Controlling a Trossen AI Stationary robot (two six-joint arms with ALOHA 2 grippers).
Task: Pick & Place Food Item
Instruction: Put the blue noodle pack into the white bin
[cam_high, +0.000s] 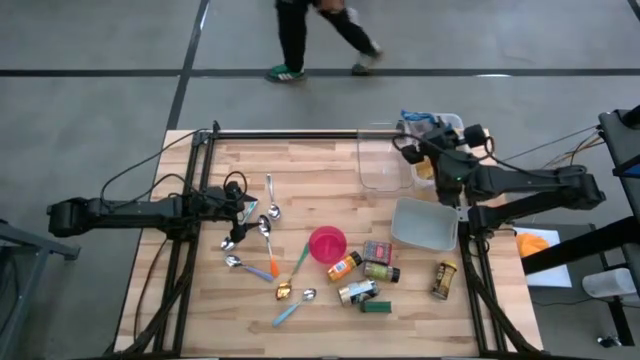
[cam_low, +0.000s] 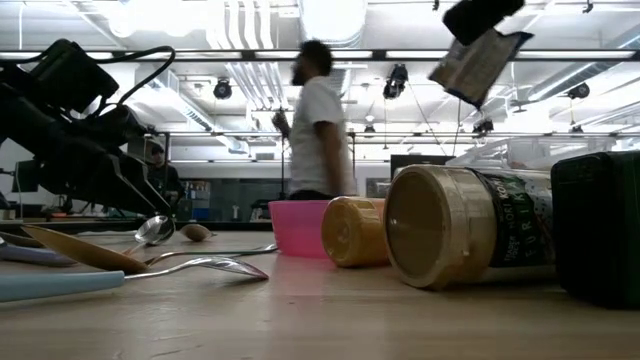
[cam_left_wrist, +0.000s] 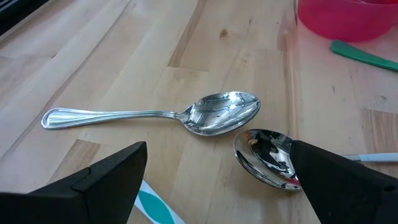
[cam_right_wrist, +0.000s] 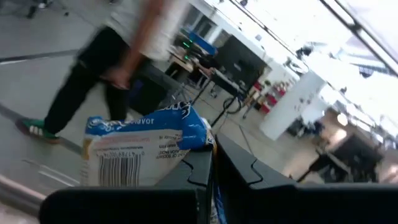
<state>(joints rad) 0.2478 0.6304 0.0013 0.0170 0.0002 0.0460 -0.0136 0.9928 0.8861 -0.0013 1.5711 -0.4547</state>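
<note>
Right gripper (cam_right_wrist: 210, 163) was clamped on a blue-and-white food packet (cam_right_wrist: 140, 149), held aloft above the clear container (cam_high: 385, 165) (probably; blurred). Left gripper (cam_left_wrist: 217, 171), fingers apart, hovered over spoons (cam_left_wrist: 186, 115).

Bowl (cam_high: 327, 243) near the table (cam_high: 300, 160) middle, spoons (cam_high: 262, 228) left of the bowl, jars (cam_high: 362, 268) just right of the bowl, empty tub (cam_high: 425, 224) further right, clear container (cam_high: 383, 165) behind that tub, packet (cam_high: 425, 125) above the container's far corner.

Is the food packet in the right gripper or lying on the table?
In the right gripper: its fingers pinch the packet, hanging high above the table.
</note>
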